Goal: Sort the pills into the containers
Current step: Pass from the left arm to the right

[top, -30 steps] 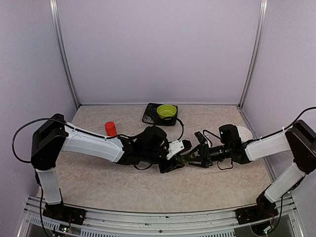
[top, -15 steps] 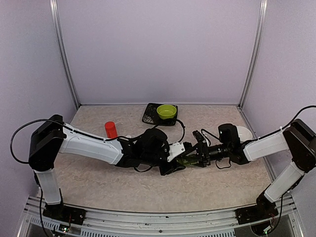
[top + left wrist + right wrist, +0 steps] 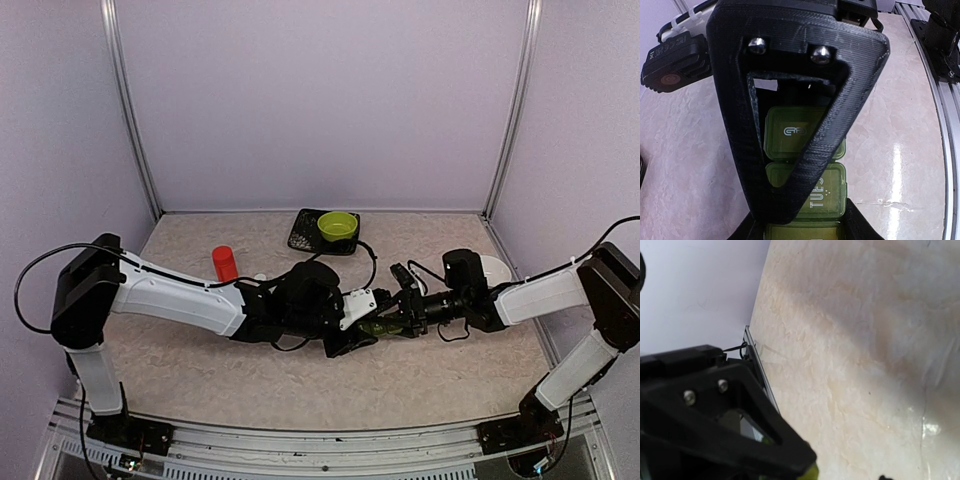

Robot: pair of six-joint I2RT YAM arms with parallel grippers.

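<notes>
Left jaws clenched on containers point(image 3: 832, 187), row lengthwise toward right jaws, whose state unclear

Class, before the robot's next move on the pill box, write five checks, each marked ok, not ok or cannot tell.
1. Left pincer grips the containers: ok, closed around the row.
2. Lids open for pills: not ok, the two visible ones are shut.
3. Right pincer has a lid: cannot tell, its tips are unclear.
4. Pills located: cannot tell.
5. Green bowl and red cylinder clear of both arms: ok.
</notes>
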